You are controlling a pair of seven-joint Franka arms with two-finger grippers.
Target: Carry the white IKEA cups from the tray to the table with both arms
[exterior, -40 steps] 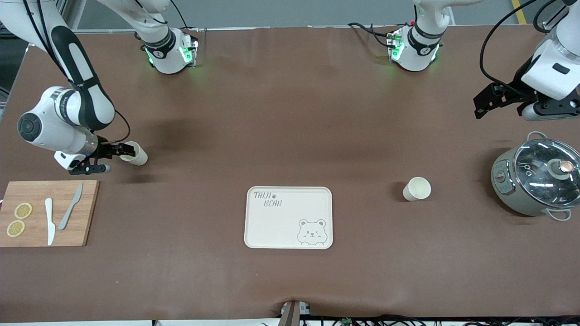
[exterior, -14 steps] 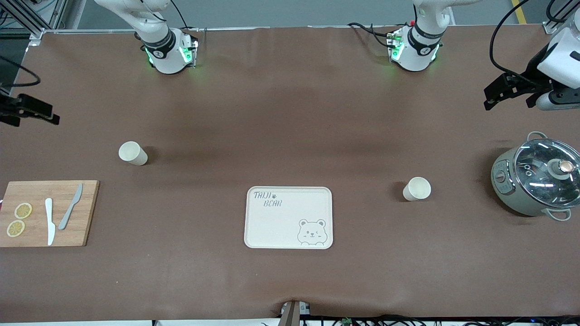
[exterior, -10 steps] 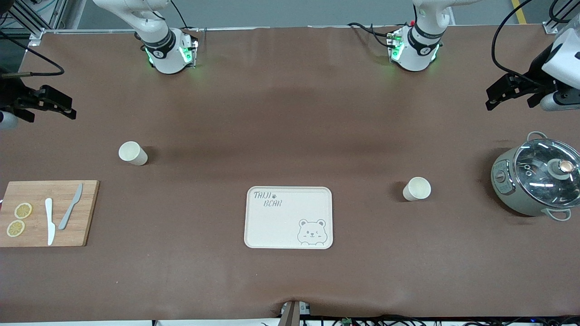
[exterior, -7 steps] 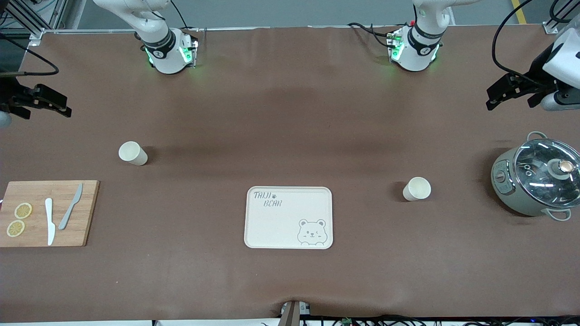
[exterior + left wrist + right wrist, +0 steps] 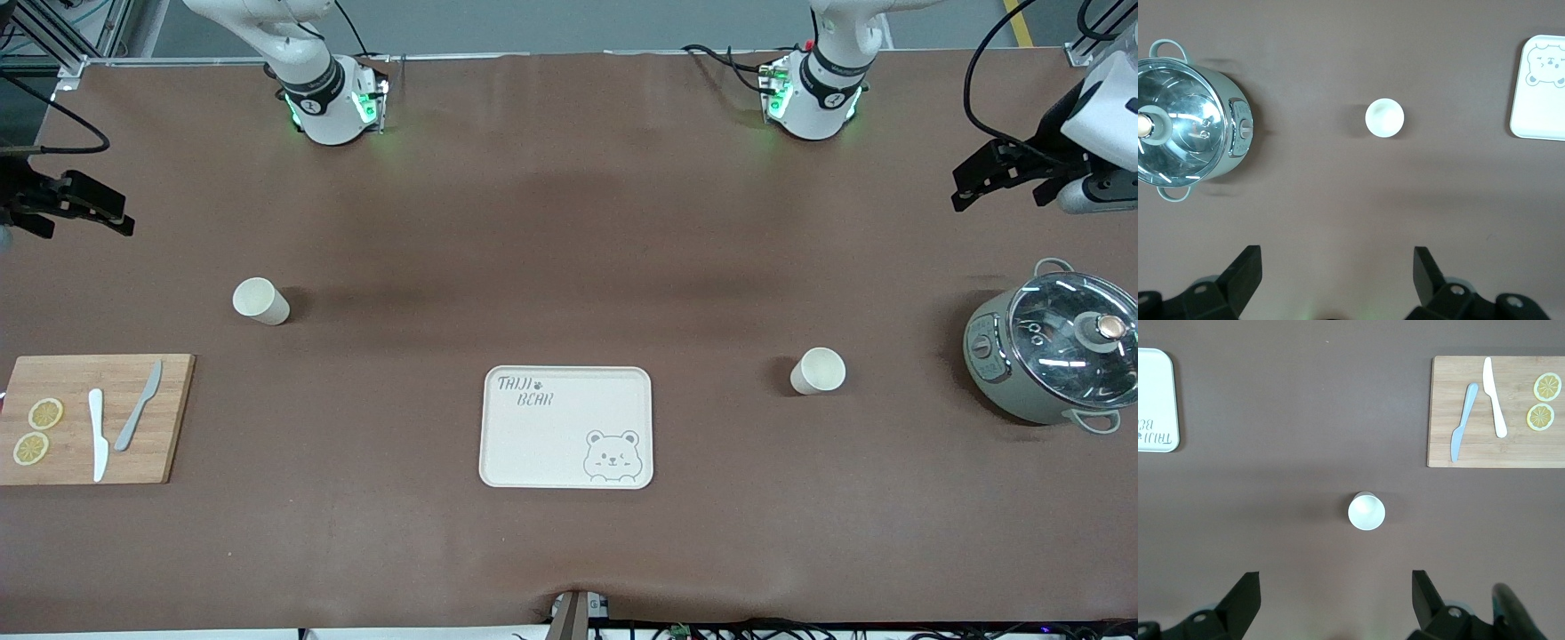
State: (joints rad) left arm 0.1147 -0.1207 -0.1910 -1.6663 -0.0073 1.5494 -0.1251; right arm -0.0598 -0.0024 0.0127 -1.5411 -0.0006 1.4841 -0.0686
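Front view: two white cups stand upright on the brown table (image 5: 569,222), each alone and untouched. One cup (image 5: 260,300) sits toward the right arm's end, at about two o'clock from the cutting board (image 5: 169,418) with its two knives (image 5: 97,434) and lemon slices (image 5: 37,430). The other cup (image 5: 818,370) stands at two o'clock from the bear tray (image 5: 566,378), with the lidded pot (image 5: 1049,347) at its three o'clock. The right gripper (image 5: 67,206) hangs high over the table edge, fingers spread wide, empty. The left gripper (image 5: 996,176) hovers at the pot's twelve o'clock, also wide and empty.
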